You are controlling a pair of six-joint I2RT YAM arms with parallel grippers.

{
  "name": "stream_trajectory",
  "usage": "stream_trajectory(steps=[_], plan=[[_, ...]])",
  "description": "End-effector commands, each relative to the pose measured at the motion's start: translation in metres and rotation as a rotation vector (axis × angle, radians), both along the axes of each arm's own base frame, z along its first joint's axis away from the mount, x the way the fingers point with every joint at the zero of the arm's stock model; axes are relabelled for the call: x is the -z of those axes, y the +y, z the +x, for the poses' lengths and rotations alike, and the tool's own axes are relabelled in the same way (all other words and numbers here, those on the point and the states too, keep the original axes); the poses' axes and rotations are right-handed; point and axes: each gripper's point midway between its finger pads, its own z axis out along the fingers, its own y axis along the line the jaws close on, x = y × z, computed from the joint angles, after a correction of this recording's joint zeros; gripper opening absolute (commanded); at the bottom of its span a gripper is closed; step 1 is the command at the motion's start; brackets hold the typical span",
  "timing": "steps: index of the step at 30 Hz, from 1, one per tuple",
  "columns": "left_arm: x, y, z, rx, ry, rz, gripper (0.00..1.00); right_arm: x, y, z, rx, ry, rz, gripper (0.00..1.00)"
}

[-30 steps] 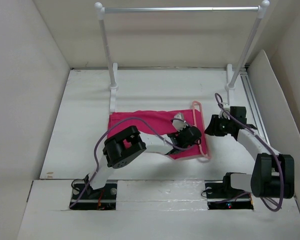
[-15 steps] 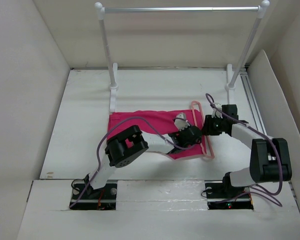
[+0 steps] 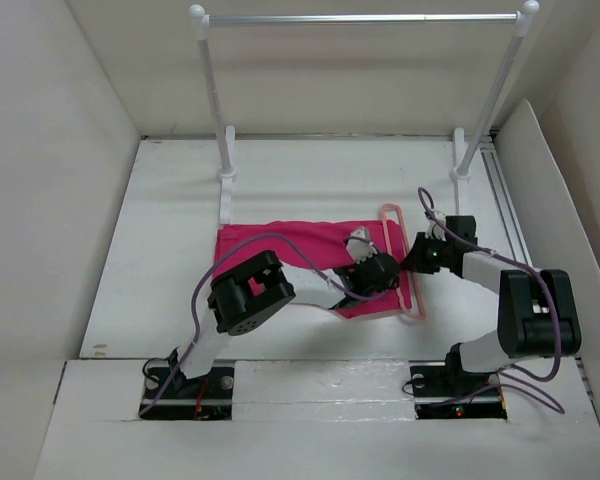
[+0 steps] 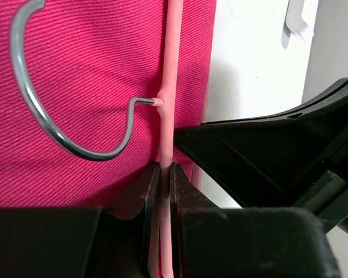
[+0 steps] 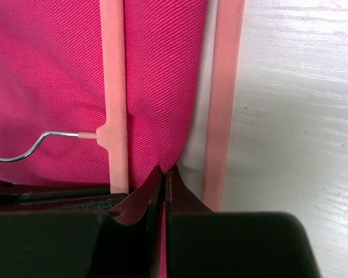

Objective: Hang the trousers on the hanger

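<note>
Risk: cloth slips, as right gripper (image 5: 164,174) pinches only thin edge of trousers (image 5: 156,69); left gripper (image 4: 164,174) clamps hanger (image 4: 168,87) bar v. near, so the 2 may collide.

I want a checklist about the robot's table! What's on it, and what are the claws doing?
Surface: white table.
Job's things: the trousers lie flat; the hanger lies at their edge, one bar and its metal hook on the cloth.
Clutter: nothing seen.
Grippers: left gripper shut on the hanger's bar; right gripper shut on the trousers' edge.
Cables: purple cables loop along both arms.
Surroundings: rack at back; white walls.
</note>
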Motion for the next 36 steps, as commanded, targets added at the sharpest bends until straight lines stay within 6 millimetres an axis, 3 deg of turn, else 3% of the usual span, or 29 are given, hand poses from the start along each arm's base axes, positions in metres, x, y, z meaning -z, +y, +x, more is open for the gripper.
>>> stream_trajectory(steps=[1, 3, 9, 13, 17, 21, 23, 25, 28, 31, 35, 36], plan=[[0.015, 0.027, -0.011, 0.041, 0.029, 0.131, 0.0, -0.006, 0.011, -0.004, -0.007, -0.017, 0.092, 0.0], [0.014, 0.031, -0.012, 0.045, 0.031, 0.152, 0.0, -0.02, 0.002, 0.007, 0.032, -0.081, 0.09, 0.0], [-0.002, 0.058, -0.01, 0.063, -0.025, 0.244, 0.0, -0.09, -0.015, 0.032, 0.068, -0.245, 0.068, 0.0], [0.004, 0.087, -0.006, 0.047, -0.015, 0.308, 0.0, -0.109, -0.032, 0.041, 0.108, -0.263, 0.049, 0.0], [0.006, 0.12, 0.008, 0.008, -0.01, 0.354, 0.0, -0.099, -0.059, 0.036, 0.189, -0.231, 0.024, 0.0], [0.002, 0.167, 0.017, -0.02, -0.03, 0.414, 0.0, -0.086, -0.083, 0.029, 0.262, -0.208, -0.01, 0.0], [-0.007, 0.179, 0.017, -0.02, -0.051, 0.417, 0.0, -0.074, -0.088, 0.029, 0.275, -0.184, -0.016, 0.0], [-0.001, 0.198, 0.015, -0.026, -0.043, 0.447, 0.0, -0.062, -0.089, 0.031, 0.284, -0.163, -0.015, 0.0], [-0.003, 0.206, 0.014, -0.012, -0.051, 0.452, 0.0, -0.052, -0.092, 0.033, 0.293, -0.148, -0.009, 0.0], [-0.01, 0.196, 0.019, 0.026, -0.085, 0.458, 0.0, -0.039, -0.09, 0.032, 0.29, -0.115, -0.005, 0.0], [-0.026, 0.188, 0.028, 0.022, -0.124, 0.476, 0.0, -0.035, -0.093, 0.03, 0.295, -0.108, -0.026, 0.0], [-0.039, 0.181, 0.031, 0.022, -0.151, 0.467, 0.0, -0.031, -0.092, 0.027, 0.291, -0.097, -0.03, 0.0]])
